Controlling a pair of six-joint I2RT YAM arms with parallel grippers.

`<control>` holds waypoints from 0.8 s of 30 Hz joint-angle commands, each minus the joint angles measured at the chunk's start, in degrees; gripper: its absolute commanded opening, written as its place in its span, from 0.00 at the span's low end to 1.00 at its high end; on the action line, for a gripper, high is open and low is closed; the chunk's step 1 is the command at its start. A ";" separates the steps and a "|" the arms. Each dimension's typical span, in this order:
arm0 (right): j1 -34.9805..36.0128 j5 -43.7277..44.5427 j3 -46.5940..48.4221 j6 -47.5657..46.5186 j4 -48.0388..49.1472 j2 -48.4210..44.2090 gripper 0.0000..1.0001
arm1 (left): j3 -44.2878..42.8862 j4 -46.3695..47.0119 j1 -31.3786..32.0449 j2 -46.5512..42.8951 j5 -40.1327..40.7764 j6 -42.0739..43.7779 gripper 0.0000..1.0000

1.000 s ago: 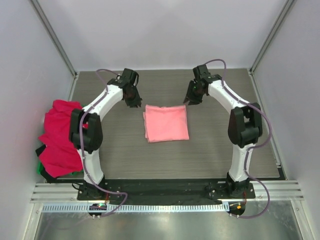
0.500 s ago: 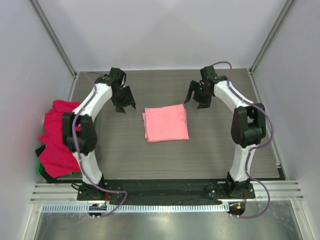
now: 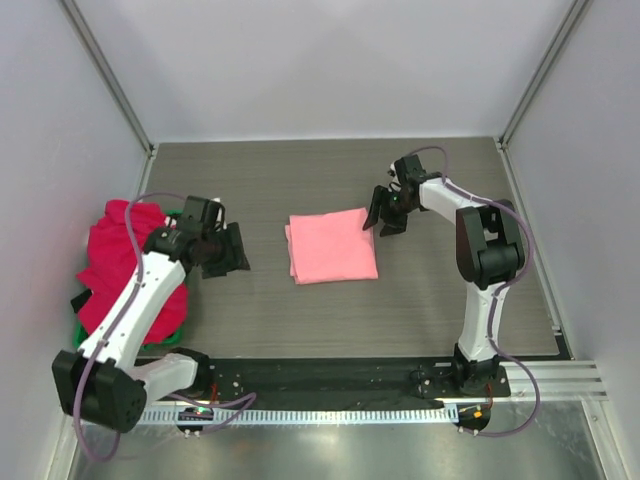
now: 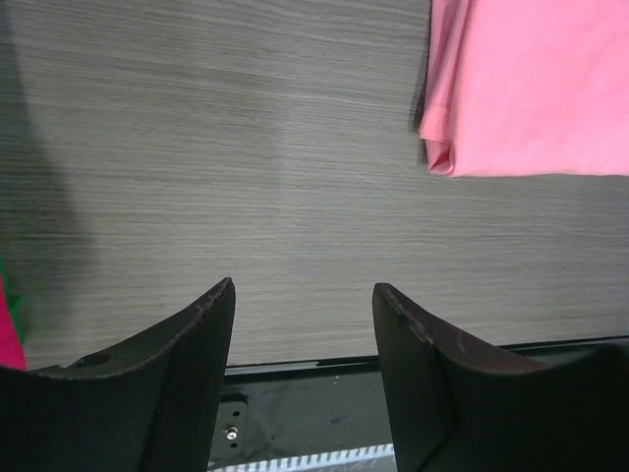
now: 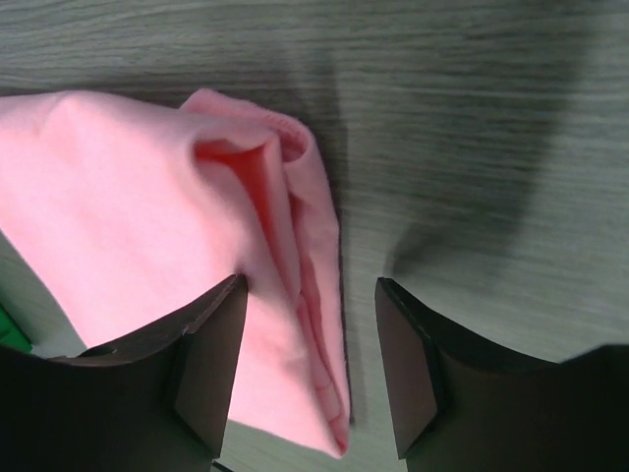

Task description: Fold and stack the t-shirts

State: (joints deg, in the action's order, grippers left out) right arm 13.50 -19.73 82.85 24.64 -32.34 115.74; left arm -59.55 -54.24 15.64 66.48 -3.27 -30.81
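Folded pink t-shirt (image 3: pixel 332 245) lies mid-table; red t-shirts (image 3: pixel 120 270) are heaped at the left edge. Between them the left gripper (image 3: pixel 228 250) is spread wide over bare table (image 3: pixel 300 320). At the pink shirt's far-right corner, the right gripper (image 3: pixel 385 214) is wide too (nothing held).

I see grey wood-grain counter (image 3: pixel 420 310); green tray (image 3: pixel 77 335) edge at its left side; black base plate (image 3: pixel 330 374), slotted rail (image 3: pixel 340 415) along near edge.

i saw the folded t-shirt (image 3: pixel 332 246) was plain light salmon-pink, and the heap of shirts (image 3: pixel 125 265) crimson. the table (image 3: pixel 300 180) was grey with fine wood grain, the tray (image 3: pixel 78 332) green. the left gripper (image 4: pixel 303 287) and right gripper (image 5: pixel 310 282) were black.
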 commanded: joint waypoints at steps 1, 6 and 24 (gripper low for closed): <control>0.13 -1.28 2.67 -2.05 2.45 2.29 0.60 | 2.32 0.88 -0.08 -6.35 2.83 2.85 0.60; 0.21 -0.58 3.90 -2.85 2.72 5.89 0.56 | 3.73 2.99 -0.08 -10.31 3.53 2.51 0.60; -2.86 13.08 8.80 -7.14 -3.25 3.96 0.01 | 6.73 6.60 -0.08 -14.71 5.38 1.89 0.61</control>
State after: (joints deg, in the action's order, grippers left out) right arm 12.56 -19.38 87.26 21.71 -30.76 121.51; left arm -53.10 -49.89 15.64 52.95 1.30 -29.52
